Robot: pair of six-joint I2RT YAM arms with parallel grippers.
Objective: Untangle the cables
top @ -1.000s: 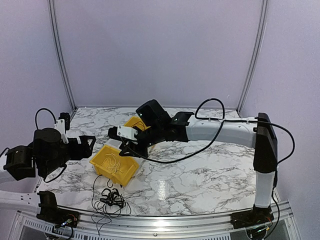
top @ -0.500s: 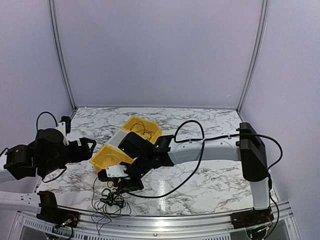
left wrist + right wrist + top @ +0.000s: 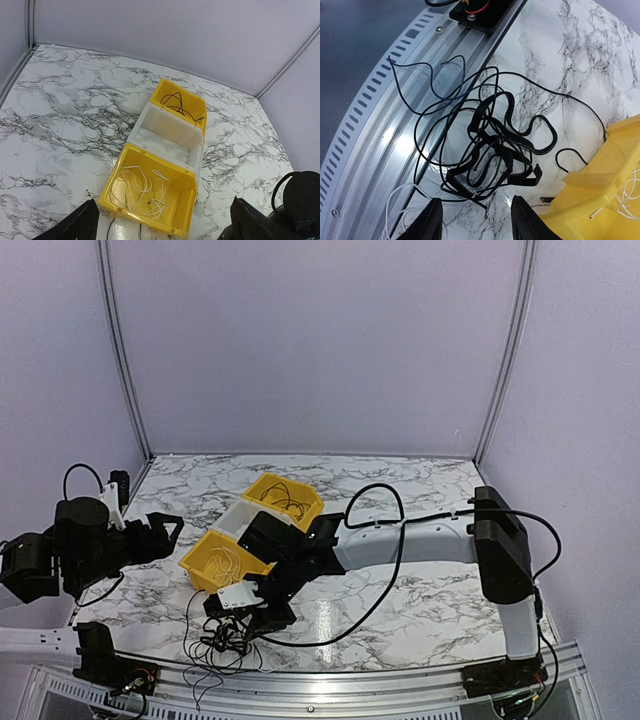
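Over cables [image 3: 491, 143], right jaws apart, empty.

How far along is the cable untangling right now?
Done: one black cable lies in the far yellow bin, one white cable in the near yellow bin. In hand: nothing; the right gripper hangs open over the tangle. Left: that whole black tangle, plus a white cord beside it.

L pincer [image 3: 164, 210] spread wide, R pincer [image 3: 476, 202] parted.

White arm links [image 3: 425, 540]; black joints [image 3: 503, 552]; looping black cables [image 3: 378, 486].
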